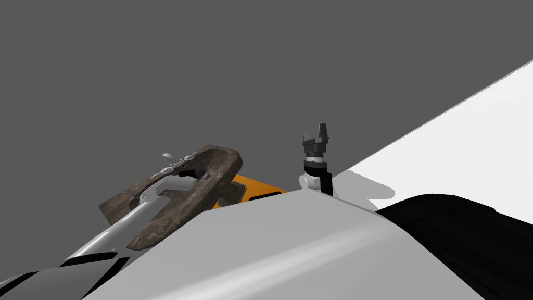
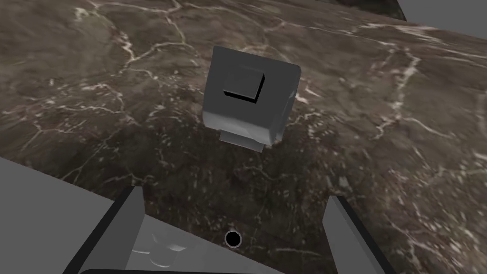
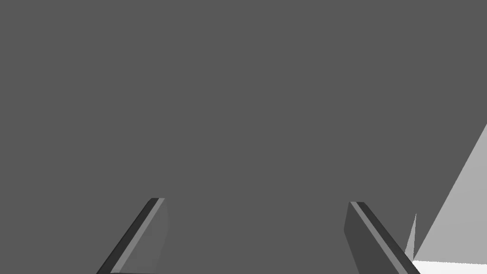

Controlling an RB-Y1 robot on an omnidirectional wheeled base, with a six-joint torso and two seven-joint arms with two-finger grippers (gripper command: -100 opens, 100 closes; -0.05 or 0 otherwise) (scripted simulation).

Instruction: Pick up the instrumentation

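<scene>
On marbled counter (image 2: 95, 95), grey box instrument (image 2: 249, 97) — left gripper (image 2: 234, 196) aimed at it, jaws apart to straddle (no contact); right gripper (image 1: 317, 136) raised clear, jaws apart

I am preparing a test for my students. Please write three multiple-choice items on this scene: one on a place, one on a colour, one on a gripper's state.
1. Where does the box lie?
A) on the brown veined surface
B) on a white floor
C) inside a white basket

2. What colour is the box?
A) orange
B) grey
C) green

3. How are the left gripper's fingers?
A) shut on the box
B) open, short of the box
C) shut on nothing

1 A: the left wrist view shows it there.
2 B: its faces are grey.
3 B: they stand wide apart, not touching it.
</scene>
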